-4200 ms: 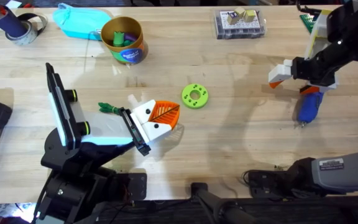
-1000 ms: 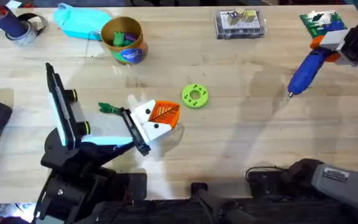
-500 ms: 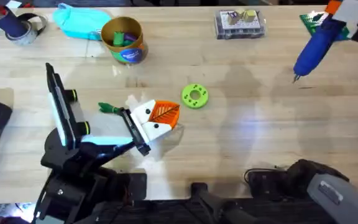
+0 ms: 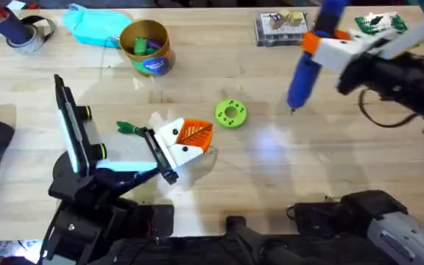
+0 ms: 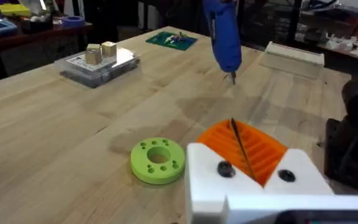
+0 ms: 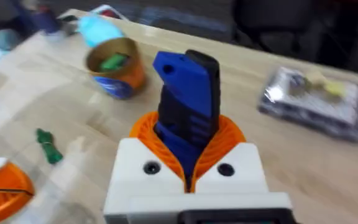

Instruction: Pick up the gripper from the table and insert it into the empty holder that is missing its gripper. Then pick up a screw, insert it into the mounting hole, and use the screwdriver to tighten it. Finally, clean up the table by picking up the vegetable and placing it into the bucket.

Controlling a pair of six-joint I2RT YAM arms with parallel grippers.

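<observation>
- Bucket [image 4: 146, 47] standing at about 11 o'clock on the table [image 4: 271, 169]; green and purple bits inside; seen from the right wrist as well [image 6: 115, 66], a green piece in it
- Clear box [image 4: 284, 28] at 1 o'clock, small blocks on top
- Right gripper [image 4: 328, 46] clenched on the screwdriver [image 4: 309, 59]; bit down, above bare wood
- Left gripper [image 5: 253, 163]: shut
- Vegetable [image 4: 129, 128] lying at 9 o'clock of the lime ring disc [image 4: 231, 113]; visible from the right wrist [image 6: 48, 145]
</observation>
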